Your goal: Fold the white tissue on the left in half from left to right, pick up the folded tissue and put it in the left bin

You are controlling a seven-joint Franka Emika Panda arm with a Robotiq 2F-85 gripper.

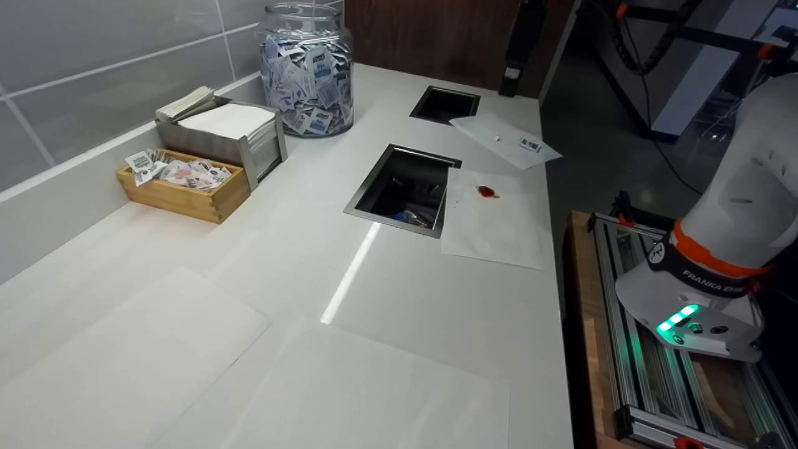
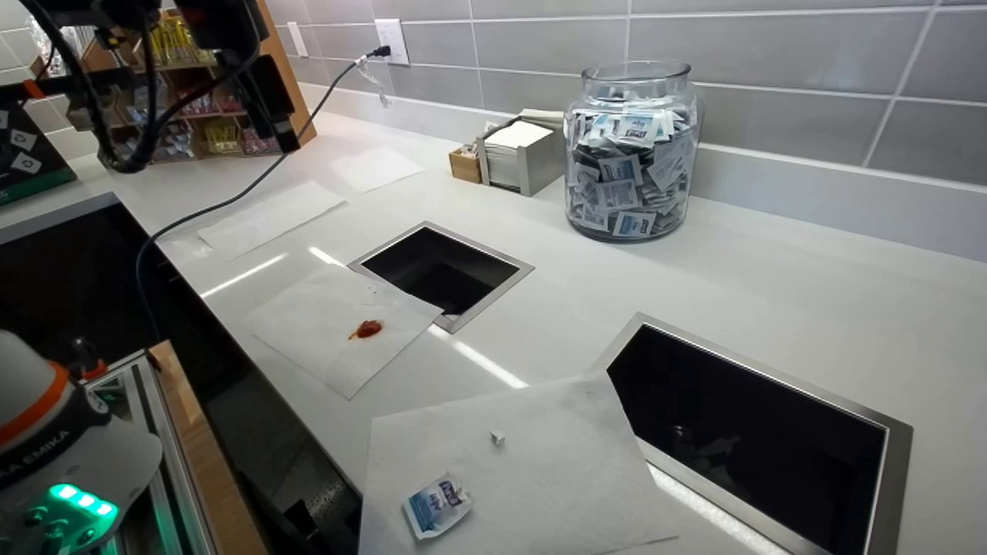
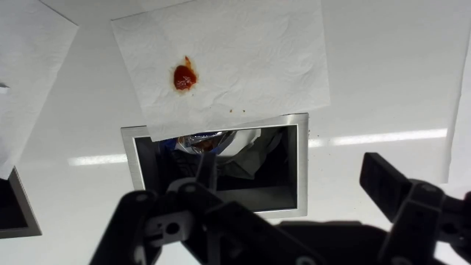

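Spread wide, the black two-fingered end effector (image 3: 290, 171) spans the lower wrist view, one finger (image 3: 384, 186) in front of the glossy white table (image 2: 810, 301), the other in front of a rectangular steel-rimmed bin (image 3: 302, 165) with crumpled wrappers (image 3: 206, 140) inside. A red-stained white paper tissue (image 3: 239, 66) lies on the table, overlapping that bin's rim and part of its opening. A packet-bearing white paper tissue (image 2: 555, 462), with a blue-and-white packet (image 2: 437, 505) and a small pale cube (image 2: 497, 438) on it, overlaps the rim of a second steel-rimmed bin (image 2: 892, 493). In an exterior view, a plain white tissue (image 1: 137, 355) and a further plain white tissue (image 1: 368, 390) lie just beside each other. Which of the four the task means, I cannot tell. A packet-filled clear glass jar (image 1: 308, 87) stands near the grey tiled wall (image 2: 771, 54).
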